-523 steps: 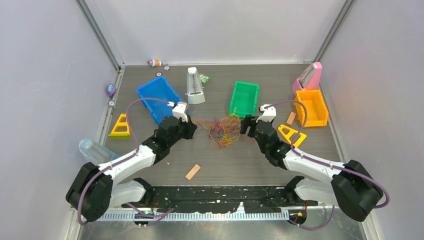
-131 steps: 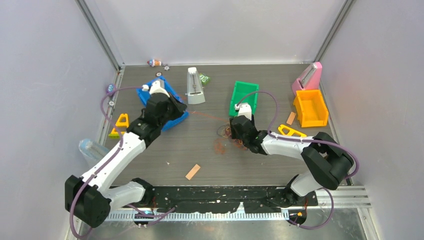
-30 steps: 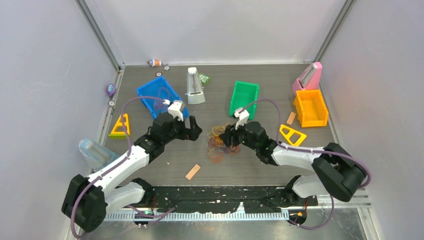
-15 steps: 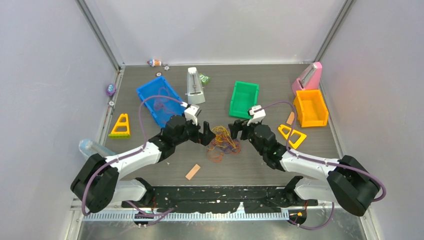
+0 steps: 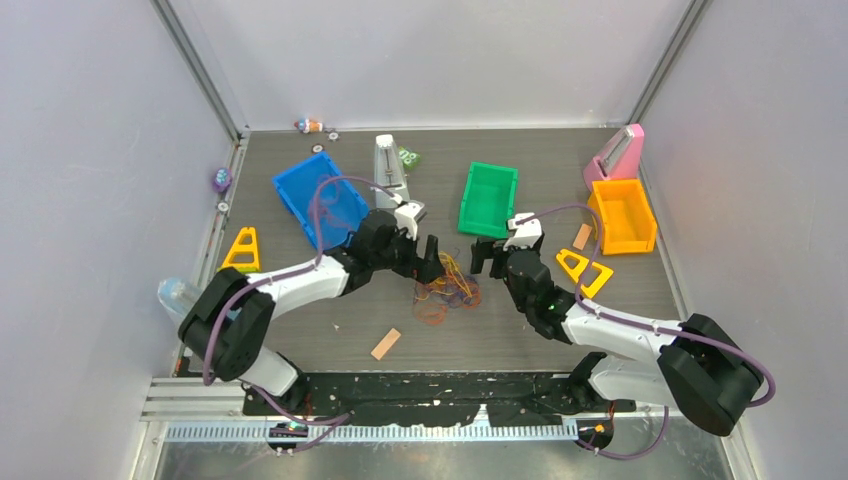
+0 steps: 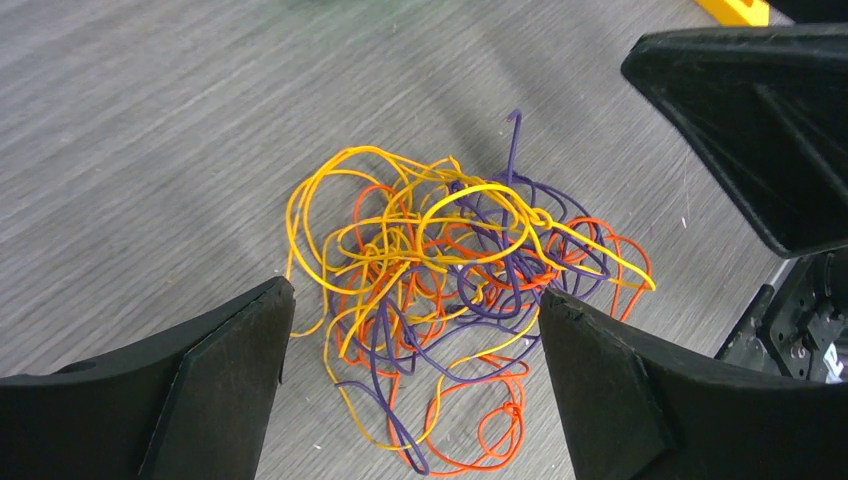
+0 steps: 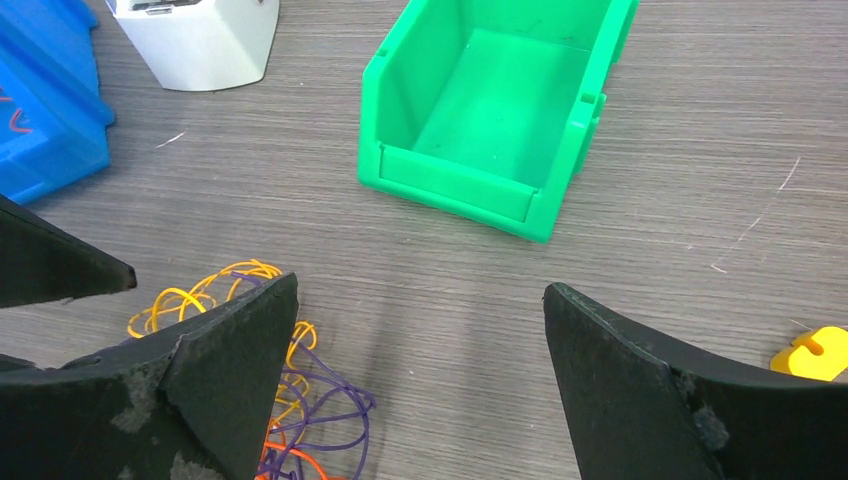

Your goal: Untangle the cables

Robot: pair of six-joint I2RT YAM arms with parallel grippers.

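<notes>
Cables (image 6: 450,300): tangled heap on table (image 5: 330,310), near side of green bin (image 7: 455,190).
Left gripper (image 6: 415,310): fingers spread wide, heap between them, ungrasped.
Right gripper (image 7: 420,300): fingers spread, holding nothing; heap at 1 finger's edge.

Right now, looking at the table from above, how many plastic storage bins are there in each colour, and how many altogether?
Blue bin: 1
Green bin: 1
Orange bin: 1
Total: 3
</notes>
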